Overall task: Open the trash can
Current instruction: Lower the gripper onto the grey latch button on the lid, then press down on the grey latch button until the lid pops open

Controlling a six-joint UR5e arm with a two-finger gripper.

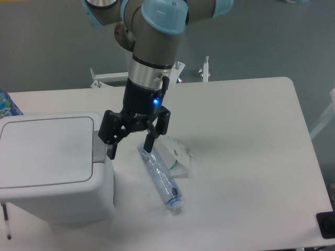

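The trash can point(52, 167) is a big boxy white bin at the left front of the table, its flat lid down. A grey push-button point(98, 148) sits at the lid's right rim. My gripper point(130, 149) hangs open just right of that button, its left fingertip point(111, 151) next to the bin's right edge. The right fingertip point(148, 144) is over the upper end of a clear plastic bottle point(160, 178). Nothing is between the fingers.
The bottle lies on its side on the white table point(251, 157), cap toward the front. A crumpled white paper piece point(178, 156) rests beside it. A blue-labelled object point(6, 104) pokes in at the left edge. The arm's base post point(146, 63) stands behind.
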